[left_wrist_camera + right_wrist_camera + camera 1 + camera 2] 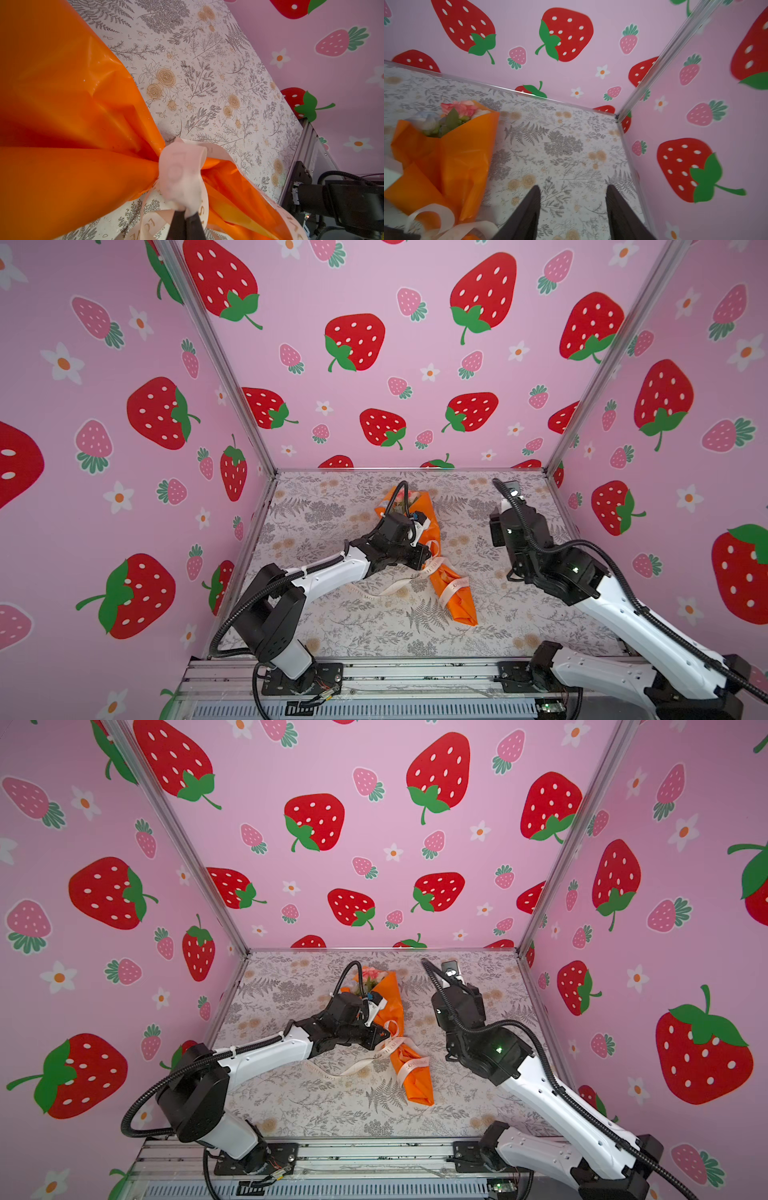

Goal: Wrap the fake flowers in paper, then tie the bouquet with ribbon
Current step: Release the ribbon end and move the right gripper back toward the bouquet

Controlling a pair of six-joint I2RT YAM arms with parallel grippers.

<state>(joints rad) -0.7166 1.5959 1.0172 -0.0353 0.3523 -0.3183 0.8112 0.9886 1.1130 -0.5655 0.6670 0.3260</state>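
Two roles are evident: the left end effector (186,214) is clamped shut on the ribbon (180,172) directly ahead of it, apparently holding the tie taut, while the right end effector (573,187) stands open, empty, near the wrapped bouquet of fake flowers (460,110) on the bench (571,145).

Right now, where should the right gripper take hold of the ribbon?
The loose ribbon tail draped over the orange wrapping paper, from the right side: it arches over the paper, so the right gripper, jaws open, could likely straddle it; the left gripper blocks the knot.
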